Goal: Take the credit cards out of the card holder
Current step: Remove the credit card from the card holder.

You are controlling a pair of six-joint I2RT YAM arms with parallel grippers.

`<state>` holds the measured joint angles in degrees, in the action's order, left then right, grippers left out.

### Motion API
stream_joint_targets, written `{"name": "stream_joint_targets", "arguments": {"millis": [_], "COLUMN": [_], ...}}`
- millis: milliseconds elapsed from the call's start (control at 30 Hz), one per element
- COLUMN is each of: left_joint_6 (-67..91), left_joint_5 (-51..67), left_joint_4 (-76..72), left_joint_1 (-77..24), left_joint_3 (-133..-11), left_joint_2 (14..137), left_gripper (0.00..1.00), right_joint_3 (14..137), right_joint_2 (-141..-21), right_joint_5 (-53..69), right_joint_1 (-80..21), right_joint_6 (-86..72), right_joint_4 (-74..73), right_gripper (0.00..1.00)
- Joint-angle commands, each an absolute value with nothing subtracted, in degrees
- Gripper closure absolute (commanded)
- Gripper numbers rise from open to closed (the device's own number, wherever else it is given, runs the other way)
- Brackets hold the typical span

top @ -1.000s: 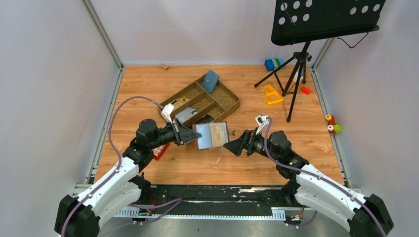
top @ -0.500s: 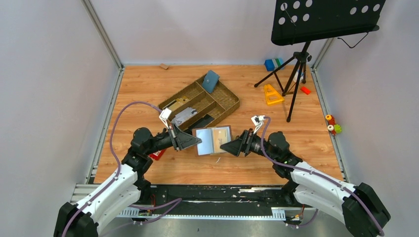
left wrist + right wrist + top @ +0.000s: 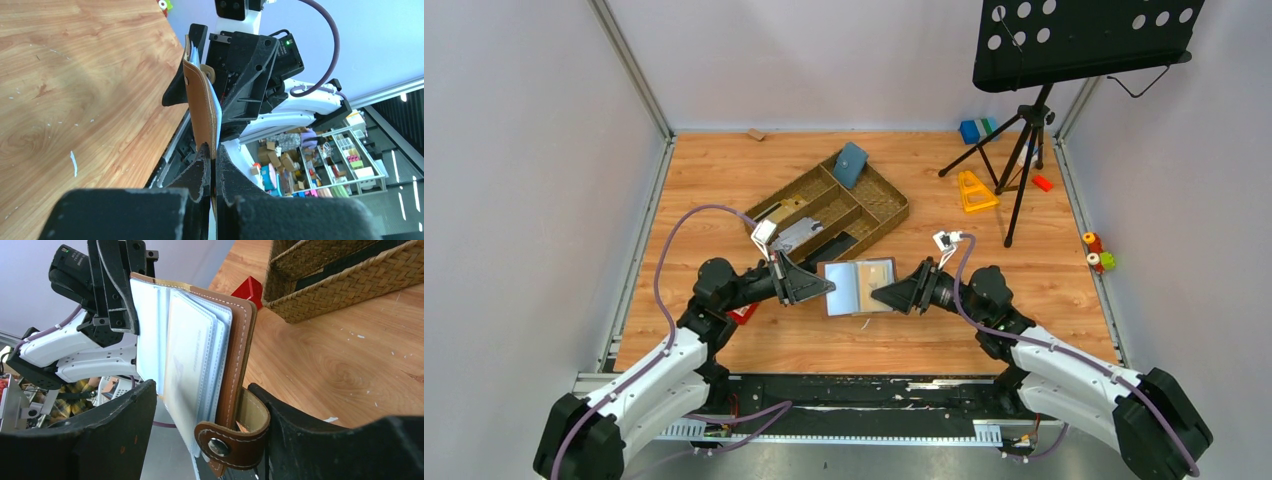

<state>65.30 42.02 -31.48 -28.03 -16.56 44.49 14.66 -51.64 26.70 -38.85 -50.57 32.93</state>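
The brown card holder (image 3: 859, 287) hangs open between my two grippers, above the wooden table, its grey sleeves facing up. My left gripper (image 3: 828, 290) is shut on the edge of its left cover; in the left wrist view the brown cover (image 3: 202, 110) runs edge-on out of the pinched jaws (image 3: 212, 152). My right gripper (image 3: 880, 295) is open around the holder's right side. In the right wrist view (image 3: 202, 390) the clear sleeves with a pale card (image 3: 192, 360) stand between the wide jaws. The closing tab (image 3: 235, 442) curls against the right finger (image 3: 300, 420).
A woven divided basket (image 3: 886, 205) stands behind the holder, with a blue-teal pouch (image 3: 851, 164) at its far end. A small red item (image 3: 744, 313) lies under the left arm. A music stand's tripod (image 3: 1024, 140) and an orange triangle (image 3: 974, 190) stand at the back right.
The holder and my left gripper have shifted a little toward the near edge. My right gripper has begun to close, and its jaws stand around the holder's right side.
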Motion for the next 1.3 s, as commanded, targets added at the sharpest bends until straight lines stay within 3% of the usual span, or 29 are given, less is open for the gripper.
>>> {"name": "stream_joint_targets", "arguments": {"millis": [0,167,367,667,767,900,1033,1133,1267], "left_joint_6": [65.7,64.04,60.63,55.87,52.77,43.88,37.09,35.52,36.38], "left_joint_5": [43.46,43.13,40.21,36.99,34.71,25.84,13.49,12.75,20.4], "left_joint_4": [-37.01,-34.55,-27.91,-17.25,-12.4,3.74,16.98,19.23,15.33], "left_joint_1": [-28.29,-28.27,-28.24,-28.28,-28.24,-28.29,-28.44,-28.47,-28.72], "left_joint_3": [-16.61,-16.58,-17.66,-20.13,-20.55,-24.67,-28.82,-30.08,-30.6], "left_joint_2": [44.75,44.02,42.69,42.66,41.96,40.54,33.99,31.69,33.72], "left_gripper": [1.0,1.0,1.0,0.99,0.89,0.64,0.45,0.39,0.39], "right_joint_3": [14.96,14.76,15.22,14.93,14.55,14.86,18.34,19.05,19.52], "right_joint_2": [-50.2,-49.85,-52.23,-53.53,-52.33,-50.32,-49.14,-49.15,-51.44], "right_joint_5": [27.19,26.56,28.17,27.74,26.67,23.55,17.77,15.84,16.34], "right_joint_1": [-38.36,-38.18,-38.17,-38.16,-38.16,-38.15,-38.17,-38.22,-38.17], "right_joint_6": [-52.01,-52.83,-53.16,-53.88,-52.76,-49.71,-44.02,-42.53,-42.35], "right_joint_4": [37.31,37.74,39.16,38.01,34.57,27.72,15.31,13.19,14.43], "right_gripper": [0.35,0.43,0.66,0.9,1.0,1.0,1.0,1.0,1.0]}}
